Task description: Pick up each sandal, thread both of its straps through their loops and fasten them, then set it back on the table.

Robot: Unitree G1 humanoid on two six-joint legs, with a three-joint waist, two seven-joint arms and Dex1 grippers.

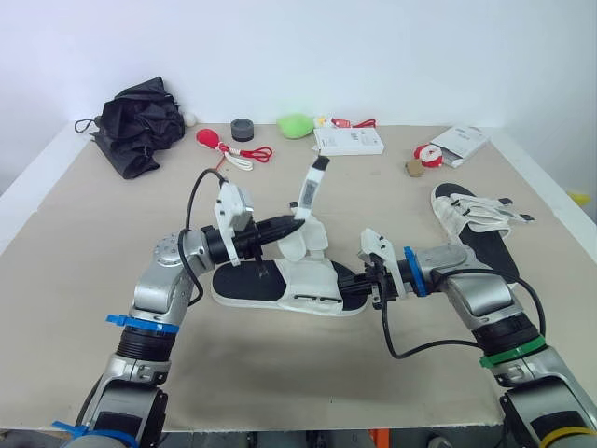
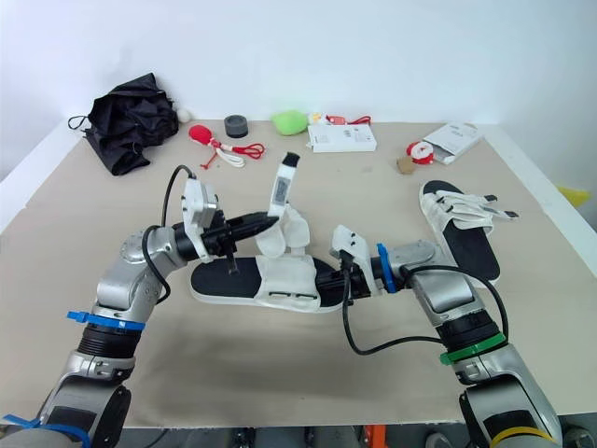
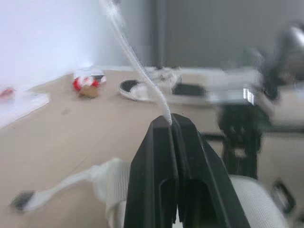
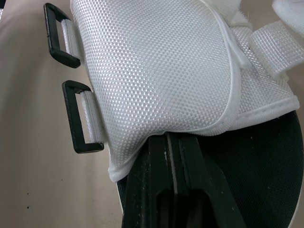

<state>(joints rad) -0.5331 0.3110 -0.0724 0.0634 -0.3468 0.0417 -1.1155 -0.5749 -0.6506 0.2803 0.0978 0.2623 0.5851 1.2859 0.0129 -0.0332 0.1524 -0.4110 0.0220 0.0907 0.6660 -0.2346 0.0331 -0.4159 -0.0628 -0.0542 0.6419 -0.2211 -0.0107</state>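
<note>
One white mesh sandal with a black sole (image 1: 280, 285) lies at the table's middle. My left gripper (image 1: 297, 222) is shut on one of its straps (image 1: 312, 187), which stands up from the fingertips with its black tip on top. In the left wrist view the strap (image 3: 137, 66) rises out of the closed fingers (image 3: 156, 156). My right gripper (image 1: 362, 280) is at the sandal's right end, shut on the edge of the mesh upper (image 4: 161, 71). Two black loops (image 4: 78, 116) hang empty beside it. The second sandal (image 1: 476, 224) lies flat at the right.
Along the far edge sit a black folded umbrella (image 1: 140, 121), a red ball with cord (image 1: 210, 138), a black tape roll (image 1: 243, 130), a green object (image 1: 296, 124), a white box (image 1: 348, 141) and a white packet (image 1: 459, 145). The table's right edge runs close to the second sandal.
</note>
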